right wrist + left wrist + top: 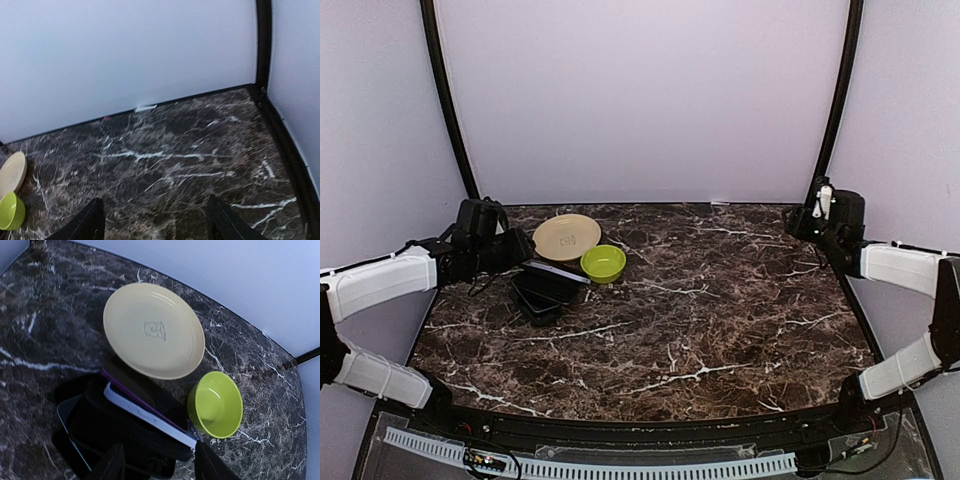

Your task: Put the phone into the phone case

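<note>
Black phones point(120, 437) lie piled on the marble table, left of centre in the top view point(542, 292). The pale lavender phone case point(150, 416) rests on its edge across the pile, one end close to the green bowl; its long edge shows from above too point(558, 272). A purple edge point(131, 394) runs alongside it. My left gripper point(160, 469) hovers over the near side of the pile, fingers apart, holding nothing. It sits left of the pile in the top view point(498, 246). My right gripper point(152, 231) is open above bare table at the back right point(820, 215).
A cream plate point(152, 330) lies just behind the pile and a lime green bowl point(216, 404) stands to its right. Both also show in the top view, the plate point(566, 237) and the bowl point(603, 263). White walls enclose the table on three sides.
</note>
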Motion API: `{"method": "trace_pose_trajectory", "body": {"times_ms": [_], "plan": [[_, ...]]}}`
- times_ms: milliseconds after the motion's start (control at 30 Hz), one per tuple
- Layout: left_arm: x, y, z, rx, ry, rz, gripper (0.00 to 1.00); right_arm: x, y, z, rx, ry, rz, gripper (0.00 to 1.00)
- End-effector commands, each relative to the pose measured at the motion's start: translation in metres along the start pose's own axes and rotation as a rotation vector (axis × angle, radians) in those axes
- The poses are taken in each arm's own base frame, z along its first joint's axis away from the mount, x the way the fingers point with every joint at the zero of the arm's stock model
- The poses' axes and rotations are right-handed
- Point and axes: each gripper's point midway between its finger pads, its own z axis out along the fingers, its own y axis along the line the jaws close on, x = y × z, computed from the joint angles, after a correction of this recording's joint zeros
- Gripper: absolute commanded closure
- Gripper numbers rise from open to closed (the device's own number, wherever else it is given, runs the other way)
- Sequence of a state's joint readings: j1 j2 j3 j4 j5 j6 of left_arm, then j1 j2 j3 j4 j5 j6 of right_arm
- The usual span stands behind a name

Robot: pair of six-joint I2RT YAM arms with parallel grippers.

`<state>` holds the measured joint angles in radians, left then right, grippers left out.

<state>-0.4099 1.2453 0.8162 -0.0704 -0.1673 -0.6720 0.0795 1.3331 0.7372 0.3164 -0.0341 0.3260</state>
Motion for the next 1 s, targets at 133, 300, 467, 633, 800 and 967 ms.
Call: {"method": "trace_pose_trajectory", "body": {"times_ms": [133,300,467,633,800,967], "plan": [[0.052,0.028,0.021,-0.166,0.108,-0.255,0.47,0.085,0.056,0.002,0.011,0.334,-0.045,0.31],[0.059,0.025,0.044,-0.173,0.122,-0.281,0.56,0.101,0.074,0.005,-0.008,0.379,-0.072,0.32],[0.058,0.022,0.058,-0.178,0.118,-0.288,0.59,0.110,0.077,0.006,-0.008,0.405,-0.079,0.32],[0.060,0.016,0.068,-0.156,0.126,-0.316,0.64,0.113,0.077,0.004,-0.008,0.413,-0.082,0.32],[0.058,0.009,0.063,-0.117,0.128,-0.351,0.67,0.113,0.075,0.004,0.007,0.415,-0.095,0.32],[0.055,0.008,0.063,-0.120,0.122,-0.365,0.66,0.116,0.077,0.007,0.000,0.430,-0.099,0.32]]}}
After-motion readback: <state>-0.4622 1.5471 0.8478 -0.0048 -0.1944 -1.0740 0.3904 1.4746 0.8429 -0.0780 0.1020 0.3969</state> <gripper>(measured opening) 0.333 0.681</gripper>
